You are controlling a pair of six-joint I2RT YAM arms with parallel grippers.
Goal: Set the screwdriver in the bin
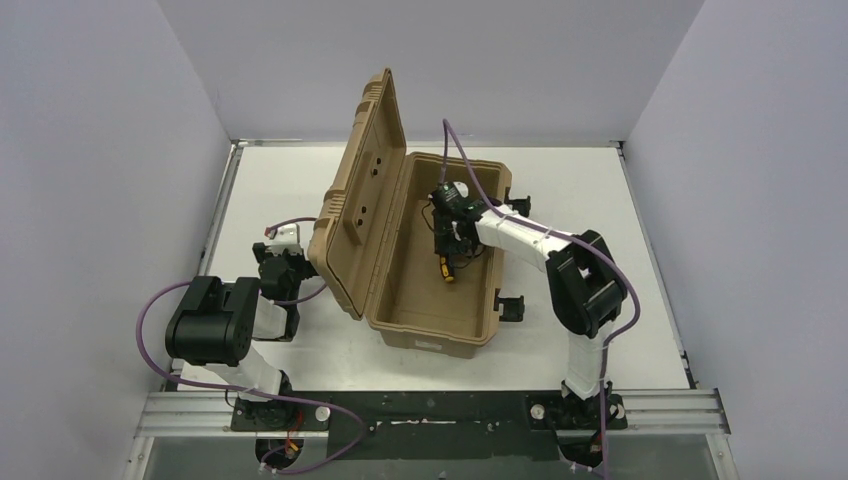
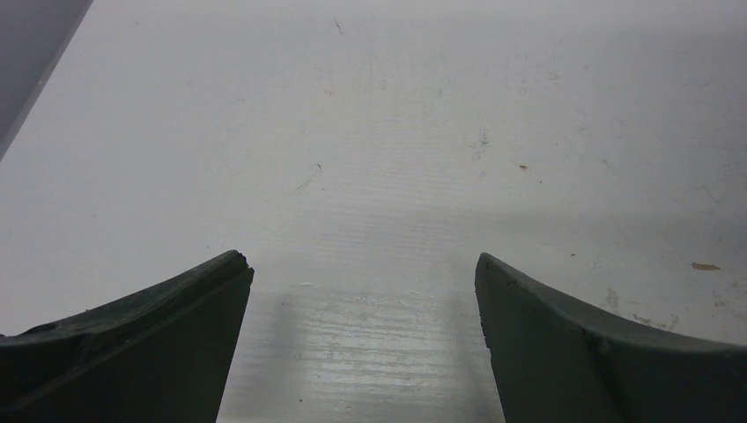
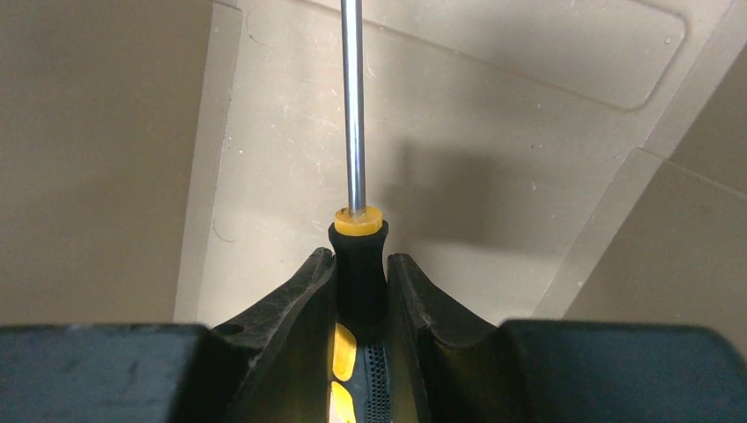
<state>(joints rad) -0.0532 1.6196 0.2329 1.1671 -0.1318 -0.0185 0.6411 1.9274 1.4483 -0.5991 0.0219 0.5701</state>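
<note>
Between right fingers (image 3: 289,310), the screwdriver (image 3: 358,263)

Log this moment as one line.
right tool: shut on screwdriver, above open bin floor | left tool: open, empty, over table

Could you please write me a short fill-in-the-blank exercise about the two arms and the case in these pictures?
1. The right claw is shut on the ____ of the screwdriver.
2. The lid of the bin stands ____.
3. The left claw is open and holds ____.

Missing words: handle; open; nothing.
</note>
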